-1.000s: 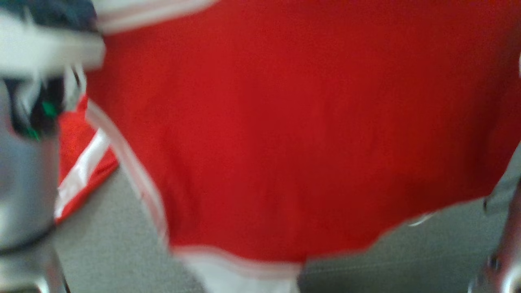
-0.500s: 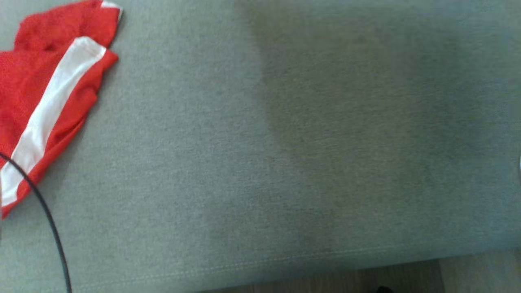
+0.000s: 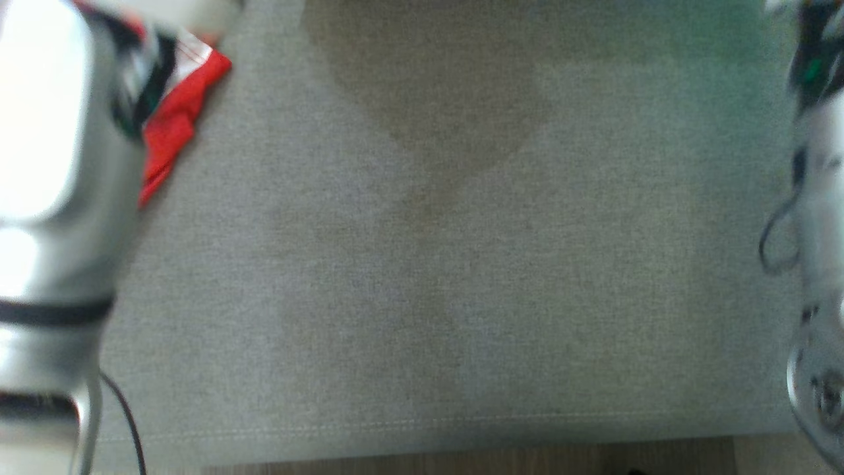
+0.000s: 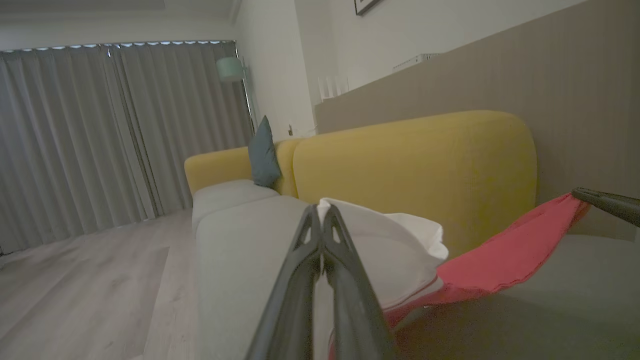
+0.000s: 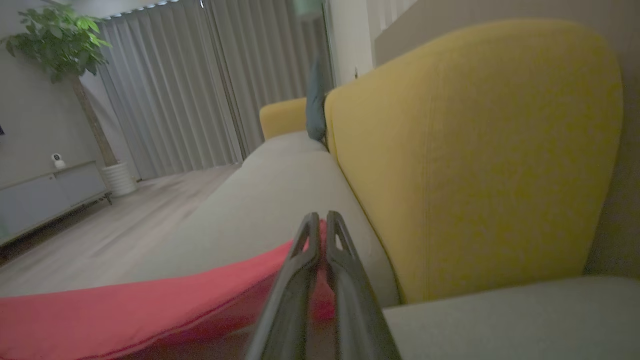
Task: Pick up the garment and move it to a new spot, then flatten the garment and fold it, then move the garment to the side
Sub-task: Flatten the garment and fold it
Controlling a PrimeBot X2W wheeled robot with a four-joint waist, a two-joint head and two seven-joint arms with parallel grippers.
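The garment is red with white bands. In the head view a corner of another red garment (image 3: 175,122) shows at the upper left, beside my blurred left forearm (image 3: 46,165). My left gripper (image 4: 322,212) is shut on a white edge of the garment (image 4: 500,255), which stretches off to the right above the seat. There it reaches the fingers (image 4: 607,202) of my right gripper. In the right wrist view my right gripper (image 5: 320,220) is shut on the red garment (image 5: 125,310), which runs away to the lower left. My right forearm (image 3: 821,198) is at the head view's right edge.
I am over a grey sofa seat (image 3: 428,264) whose front edge (image 3: 395,429) lies near the head view's bottom. Behind stands a yellow backrest (image 4: 415,165) with a teal cushion (image 4: 262,155). Beyond are a wooden floor (image 4: 75,290), a potted plant (image 5: 55,40) and a black cable (image 3: 128,422).
The head view has shifted. A second ago the red garment covered it; now just a corner of another red garment shows at the upper left, and both forearms have come into its edges.
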